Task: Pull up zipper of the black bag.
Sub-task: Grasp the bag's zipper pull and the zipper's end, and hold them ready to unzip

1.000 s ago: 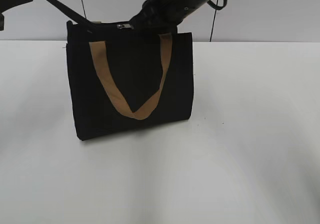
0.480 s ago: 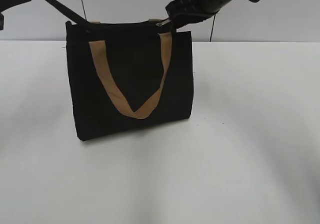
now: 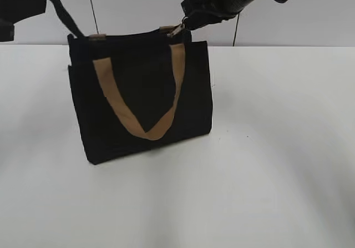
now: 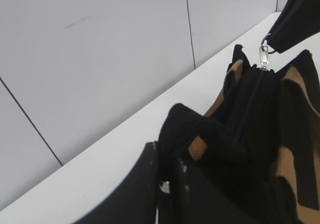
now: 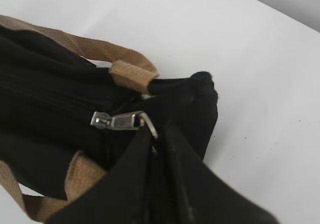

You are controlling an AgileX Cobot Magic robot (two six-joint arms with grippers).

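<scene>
The black bag (image 3: 138, 92) with tan handles (image 3: 141, 127) stands upright on the white table. My right gripper (image 3: 186, 23) is shut on the silver zipper pull (image 3: 176, 30) at the bag's top right end; it also shows in the right wrist view (image 5: 120, 120) and the left wrist view (image 4: 264, 57). My left gripper (image 4: 167, 176) is shut on the black fabric of the bag's top left corner (image 3: 75, 31), which is stretched up and to the left. The zipper line (image 4: 250, 103) looks closed along the top.
The white table (image 3: 266, 148) stretches in front and to the right of the bag. A grey panelled wall (image 3: 310, 20) stands close behind. The left arm (image 3: 16, 6) hangs at the upper left edge.
My right gripper has pulled the zipper pull rightward from mid-top to the bag's right end. The bag has since shifted and tilted slightly left, with the left corner lowered.
</scene>
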